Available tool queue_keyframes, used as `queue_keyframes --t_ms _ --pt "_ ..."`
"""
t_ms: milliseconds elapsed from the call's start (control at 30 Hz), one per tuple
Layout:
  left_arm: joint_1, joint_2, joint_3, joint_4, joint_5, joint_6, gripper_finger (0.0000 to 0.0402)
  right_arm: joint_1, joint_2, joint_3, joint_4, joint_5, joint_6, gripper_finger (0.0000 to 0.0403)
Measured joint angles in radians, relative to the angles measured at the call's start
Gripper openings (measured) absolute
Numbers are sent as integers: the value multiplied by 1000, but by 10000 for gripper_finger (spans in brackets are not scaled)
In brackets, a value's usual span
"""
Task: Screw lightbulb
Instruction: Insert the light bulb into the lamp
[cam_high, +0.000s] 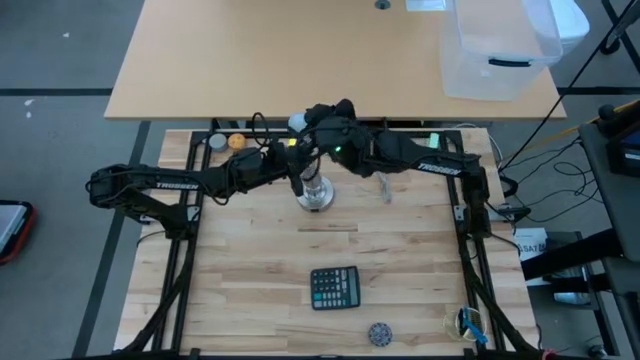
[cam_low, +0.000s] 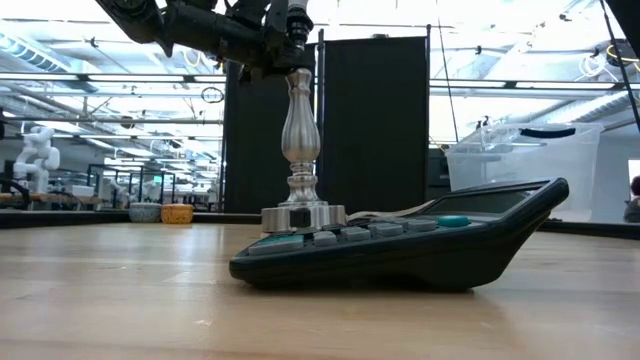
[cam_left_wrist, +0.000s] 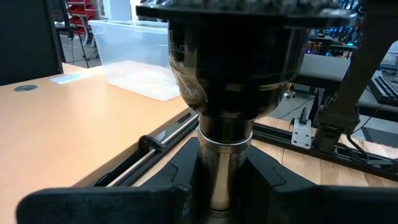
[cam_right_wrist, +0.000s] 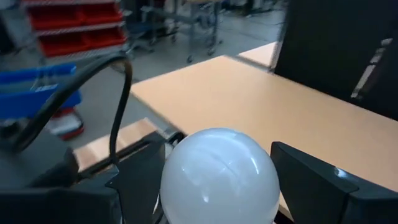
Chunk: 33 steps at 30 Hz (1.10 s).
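A: Holding the lightbulb (cam_right_wrist: 219, 175) in the right gripper (cam_right_wrist: 217, 186), white globe seated between the two dark fingers (cam_right_wrist: 323, 180), one on each side and both against the glass. Seen from above as a pale spot (cam_high: 297, 122) at the far side of the wooden table (cam_high: 400, 260), right over the metal stand (cam_high: 315, 193) and above table level.

B: Left gripper (cam_left_wrist: 224, 186)?

A: Clamped round the stand's neck (cam_left_wrist: 225, 155), just beneath the dark flared socket (cam_left_wrist: 227, 68), fingers (cam_left_wrist: 180, 180) pressed to either side of the silvery stem. From table height, gripping right at the top of the stand (cam_low: 300, 150), round base flat on the wood.

B: Bulb in the socket yet?

A: Bulb at the socket, straight above the stand's top. Screw base hidden by the gripper, so impossible to tell more.

B: Anything else around?

A: Calculator (cam_high: 335, 288) near the front, well apart from the stand. Small orange tub (cam_high: 237, 141) at the far left. Small patterned ball (cam_high: 379, 332) at the near edge, right of the calculator. Clear plastic bin (cam_high: 500, 50) on the tan table beyond, far right.
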Motion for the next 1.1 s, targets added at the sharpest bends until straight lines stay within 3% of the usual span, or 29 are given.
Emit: queue_keyframes --t_ms 267,367,933,1100 --pt "0 0 -1 -7 0 1 73 70 58 2 91 222 47 279" --pt "0 0 0 -7 0 1 73 81 65 0 121 253 -5 279" --pt "0 0 0 -1 6 13 73 88 18 -3 254 206 -261 279" --pt "0 0 0 -3 6 14 73 85 -23 -3 246 104 -320 279"
